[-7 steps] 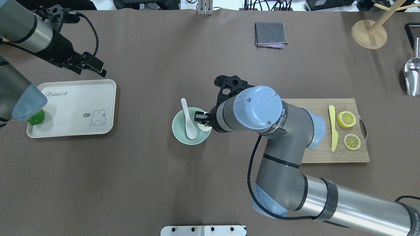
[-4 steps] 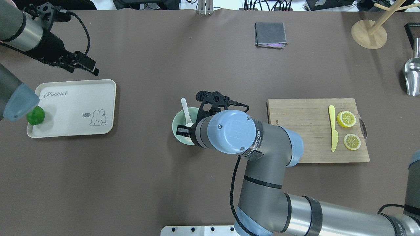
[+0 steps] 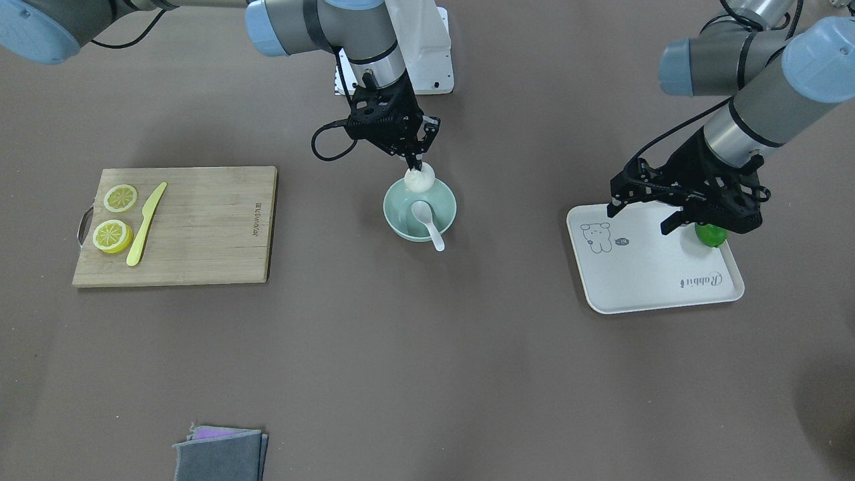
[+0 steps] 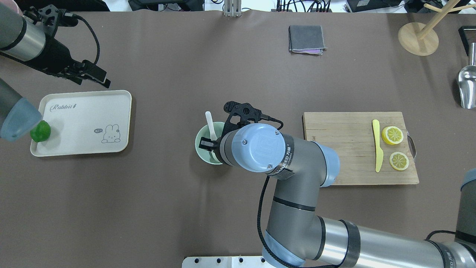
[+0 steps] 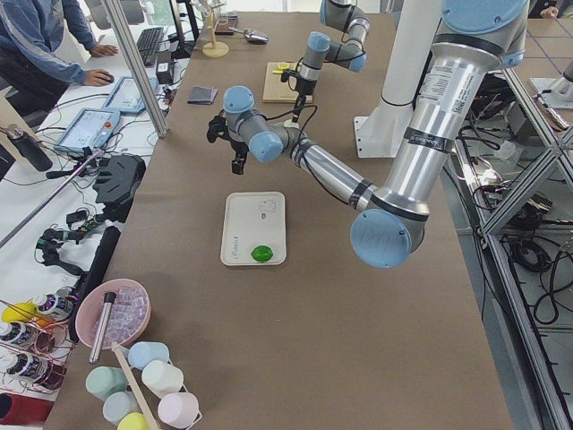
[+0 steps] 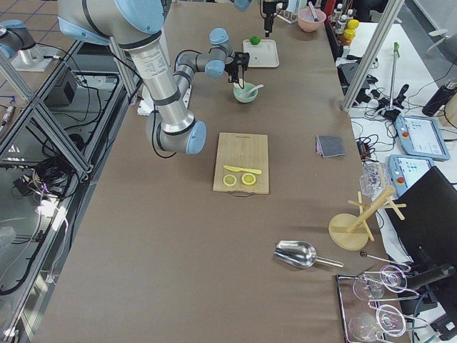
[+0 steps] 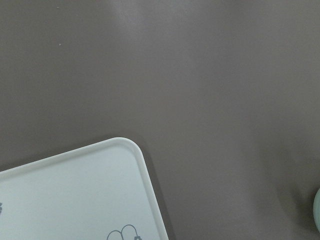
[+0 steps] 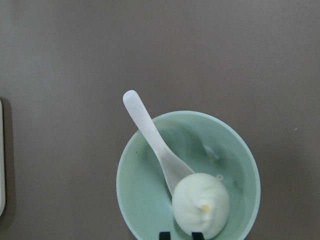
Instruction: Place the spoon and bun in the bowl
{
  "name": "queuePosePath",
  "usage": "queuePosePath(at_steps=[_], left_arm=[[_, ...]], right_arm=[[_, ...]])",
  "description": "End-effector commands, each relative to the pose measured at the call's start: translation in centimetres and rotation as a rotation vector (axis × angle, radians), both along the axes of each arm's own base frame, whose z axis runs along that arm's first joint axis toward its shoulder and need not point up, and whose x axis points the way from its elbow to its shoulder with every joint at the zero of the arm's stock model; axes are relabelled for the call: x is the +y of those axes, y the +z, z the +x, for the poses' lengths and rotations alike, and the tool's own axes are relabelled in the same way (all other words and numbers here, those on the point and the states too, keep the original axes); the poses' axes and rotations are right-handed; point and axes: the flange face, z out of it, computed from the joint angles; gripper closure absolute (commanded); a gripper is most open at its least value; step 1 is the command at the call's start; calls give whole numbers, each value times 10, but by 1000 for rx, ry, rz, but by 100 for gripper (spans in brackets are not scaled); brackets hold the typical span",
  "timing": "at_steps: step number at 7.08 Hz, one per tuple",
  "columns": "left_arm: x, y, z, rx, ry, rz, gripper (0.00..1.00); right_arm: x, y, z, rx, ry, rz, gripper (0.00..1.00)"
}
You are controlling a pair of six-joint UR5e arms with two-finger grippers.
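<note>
While the right hand (image 3: 415,166) pinches the bun (image 8: 201,204) over the robot-side rim of the bowl (image 8: 235,150), in which the spoon (image 8: 150,132) already lies, an off-centre release could roll it onto the table (image 8: 250,50).

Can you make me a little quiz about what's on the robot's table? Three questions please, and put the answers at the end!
1. Count: how many lemon slices lie on the cutting board?
2. True or false: the spoon lies on the cutting board.
3. Pick one: what does the right gripper hold over the bowl?
A) the yellow knife
B) the bun
C) a lemon slice

Key
1. Two.
2. False. Its scoop is in the bowl and its handle sticks out over the rim.
3. B.
</note>
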Motion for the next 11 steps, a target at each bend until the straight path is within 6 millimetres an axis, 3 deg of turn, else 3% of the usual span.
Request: queuePosePath(at_steps=[1, 2, 3, 5, 6, 7, 8, 9, 10, 11], left_arm=[[0, 0, 1, -1, 0, -1, 1], [-2, 2, -5, 1, -1, 1, 1], [-6, 14, -31, -13, -24, 11, 1], [-24, 61, -124, -137, -9, 94, 1], [-5, 90, -175, -188, 7, 111, 1], [15, 111, -219, -210, -17, 122, 1], [33, 139, -244, -229, -17, 111, 1], [76, 175, -298, -259, -40, 120, 1], [104, 214, -330, -285, -21, 121, 1], [131, 236, -333, -288, -23, 71, 1]], right_arm=[[-6, -5, 6, -4, 21, 10, 0], [-22, -1, 33, -4, 29, 15, 0], [-45, 32, 81, 26, -22, 31, 0], [-102, 116, 202, 124, -105, 89, 0], [-127, 167, 255, 206, -186, 164, 0], [-145, 214, 323, 237, -261, 198, 0], [-161, 260, 390, 225, -311, 196, 0], [-167, 296, 442, 271, -345, 261, 0], [-175, 309, 489, 246, -344, 247, 0], [-172, 324, 521, 267, -391, 284, 0]])
